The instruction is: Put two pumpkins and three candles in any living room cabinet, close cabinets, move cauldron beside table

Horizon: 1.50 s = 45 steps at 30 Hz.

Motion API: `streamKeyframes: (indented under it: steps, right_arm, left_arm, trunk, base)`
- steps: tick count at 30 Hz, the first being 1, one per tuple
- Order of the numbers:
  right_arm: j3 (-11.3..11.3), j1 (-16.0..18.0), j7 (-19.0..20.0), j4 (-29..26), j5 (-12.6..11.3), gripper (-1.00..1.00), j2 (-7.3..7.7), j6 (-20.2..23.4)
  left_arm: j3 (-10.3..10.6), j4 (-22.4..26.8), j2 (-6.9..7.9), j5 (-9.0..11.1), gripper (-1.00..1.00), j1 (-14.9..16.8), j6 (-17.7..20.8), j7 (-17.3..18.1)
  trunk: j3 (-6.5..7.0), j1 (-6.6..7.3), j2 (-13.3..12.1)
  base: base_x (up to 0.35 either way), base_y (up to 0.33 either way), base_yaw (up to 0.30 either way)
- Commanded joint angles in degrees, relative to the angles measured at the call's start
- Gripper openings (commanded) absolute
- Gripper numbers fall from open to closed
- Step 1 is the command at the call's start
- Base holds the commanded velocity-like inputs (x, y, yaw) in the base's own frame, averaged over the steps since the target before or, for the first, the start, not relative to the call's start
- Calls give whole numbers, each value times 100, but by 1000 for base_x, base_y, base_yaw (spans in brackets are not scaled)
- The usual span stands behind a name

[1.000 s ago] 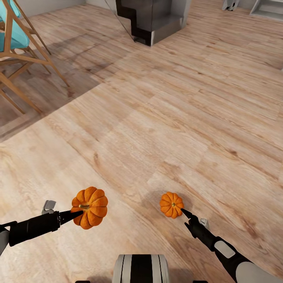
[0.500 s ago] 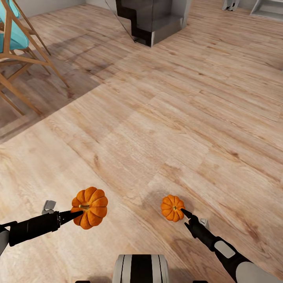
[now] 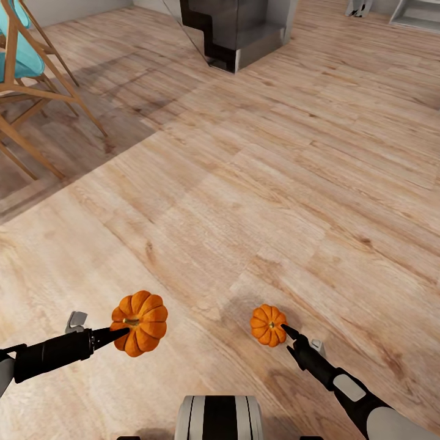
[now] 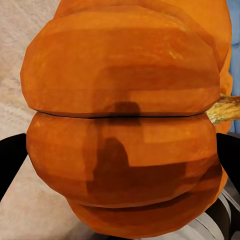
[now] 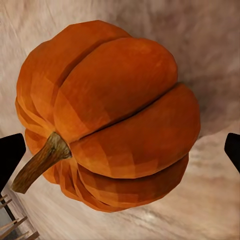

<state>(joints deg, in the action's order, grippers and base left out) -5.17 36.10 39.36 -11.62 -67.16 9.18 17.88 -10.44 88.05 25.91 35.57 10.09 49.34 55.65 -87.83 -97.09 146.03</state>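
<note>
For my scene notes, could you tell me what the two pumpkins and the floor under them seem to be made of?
Left-hand pumpkin and right-hand pumpkin: matte orange ribbed skin with a dry tan stem, like real or moulded gourds; the flat facets leave that open. Floor: pale wood planks, judging by grain lines, knots and board seams, with a low-sheen finish.

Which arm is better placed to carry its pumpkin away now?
Left: the left gripper is clamped on the left pumpkin. The right gripper is open, with a gap beside the right pumpkin.

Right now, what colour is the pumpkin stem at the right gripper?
Brownish tan stem, clearest in the right wrist view.
</note>
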Motion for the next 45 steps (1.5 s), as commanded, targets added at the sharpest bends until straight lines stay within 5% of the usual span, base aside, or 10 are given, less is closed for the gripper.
streamKeyframes:
  steps: [1,17,45]
  right_arm:
    - [-46,2,11,2,-60,100,5,22]
    - [-46,2,10,2,-60,100,5,22]
    - [-54,2,-209,-50,-45,100,5,12]
  left_arm:
    - [-2,1,1,11,-100,2,24,-4]
    - [-2,1,1,55,-100,2,23,-1]
    - [-2,1,1,64,-100,2,32,-1]
  trunk:
    - [-3,1,1]
    - [-203,-22,13]
    - [-203,-22,13]
  base:
    - [0,0,0]
    - [0,0,0]
    - [0,34,0]
